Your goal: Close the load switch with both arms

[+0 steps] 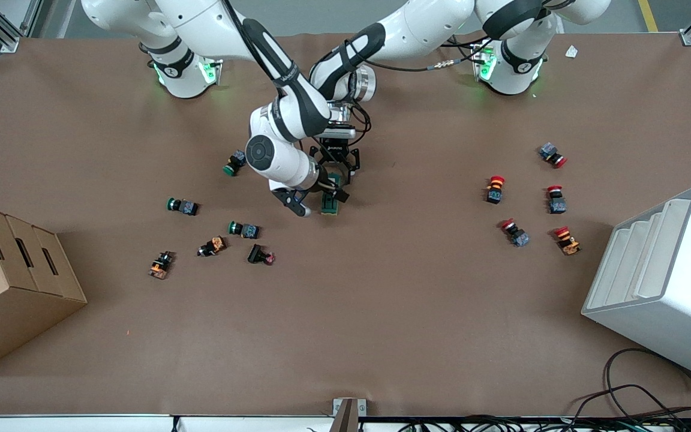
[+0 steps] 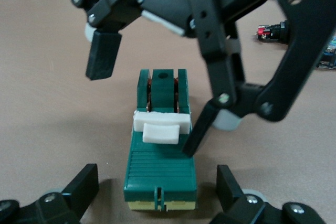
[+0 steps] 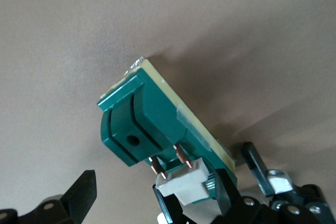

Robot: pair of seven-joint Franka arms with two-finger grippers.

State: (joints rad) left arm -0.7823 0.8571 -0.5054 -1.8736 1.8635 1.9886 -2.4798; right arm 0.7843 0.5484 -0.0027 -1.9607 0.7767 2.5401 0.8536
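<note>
Brown table (image 1: 381, 312) carries both arms reaching to its middle. Between them lies the load switch (image 2: 160, 153), flat on the table. Left gripper (image 2: 157, 192) sits low with its fingers spread wide either side of the switch's end, gripping nothing. Right gripper (image 2: 152, 103) hangs open over the switch, one fingertip (image 2: 197, 137) beside the white lever (image 2: 160, 128).

Brown table (image 1: 381, 312), load switch (image 1: 331, 203), scattered push buttons, cardboard box (image 1: 9, 282), white rack (image 1: 663, 282).
</note>
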